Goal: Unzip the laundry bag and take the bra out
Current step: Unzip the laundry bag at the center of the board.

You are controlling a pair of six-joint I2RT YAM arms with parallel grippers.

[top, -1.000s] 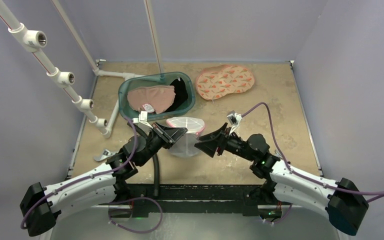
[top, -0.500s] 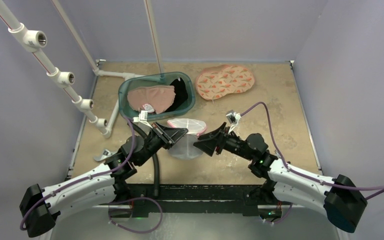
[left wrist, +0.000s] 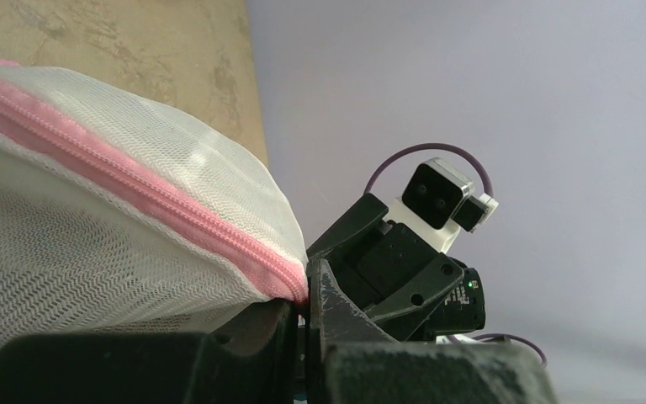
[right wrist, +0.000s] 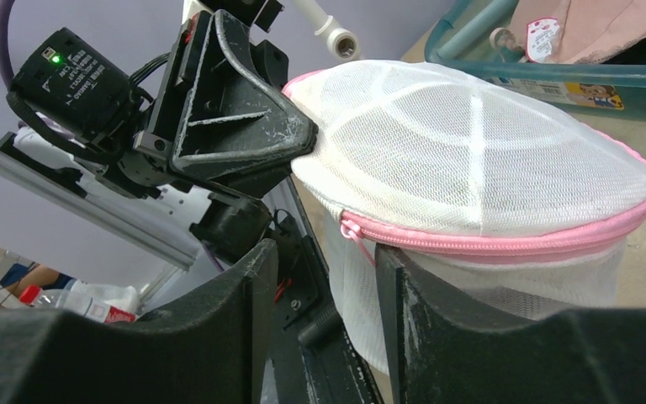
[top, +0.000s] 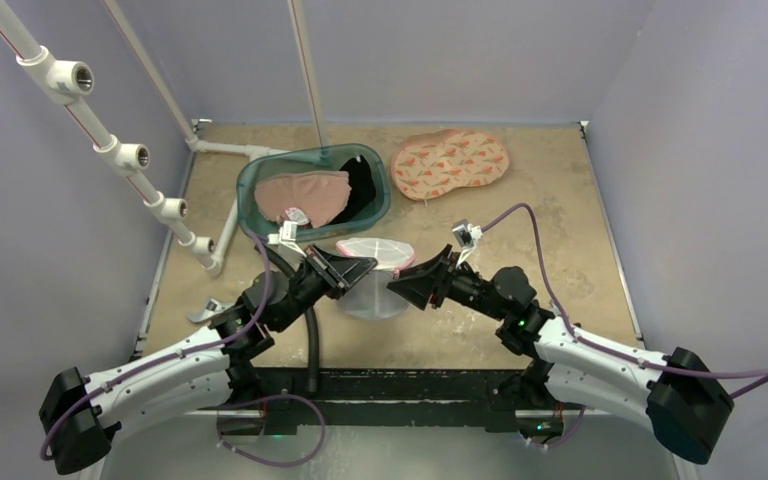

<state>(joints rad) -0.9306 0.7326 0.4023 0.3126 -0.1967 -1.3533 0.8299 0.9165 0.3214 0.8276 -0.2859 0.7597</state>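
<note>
Centre of the sandy tabletop (top: 560,230), and there's the white mesh laundry bag (top: 372,275), held up above it between the two arms with its domed top up. The pink zipper (right wrist: 505,244) runs around the rim, fully closed along the stretch in view. The bra can't be made out through the mesh.

On the left side, the left end effector (top: 365,263) is clamped tight on the bag's edge. The left wrist view shows its tips (left wrist: 303,311) pinching right where the zipper (left wrist: 135,181) ends, mesh (left wrist: 92,252) bulging away from the grip.

Opposite, the right end effector (top: 405,275) is up against the bag's right side. From its wrist camera the jaws stand apart (right wrist: 328,261), gripping nothing, and the small pink zipper pull (right wrist: 355,229) hangs in the gap, close to the right-hand finger in that view. Whether it touches, I can't tell.

Behind the bag sits a teal plastic basin (top: 250,200) with a pink garment (top: 305,195) in it, and just to its right an oval patterned fabric pad (top: 450,163) lies flat.
</note>
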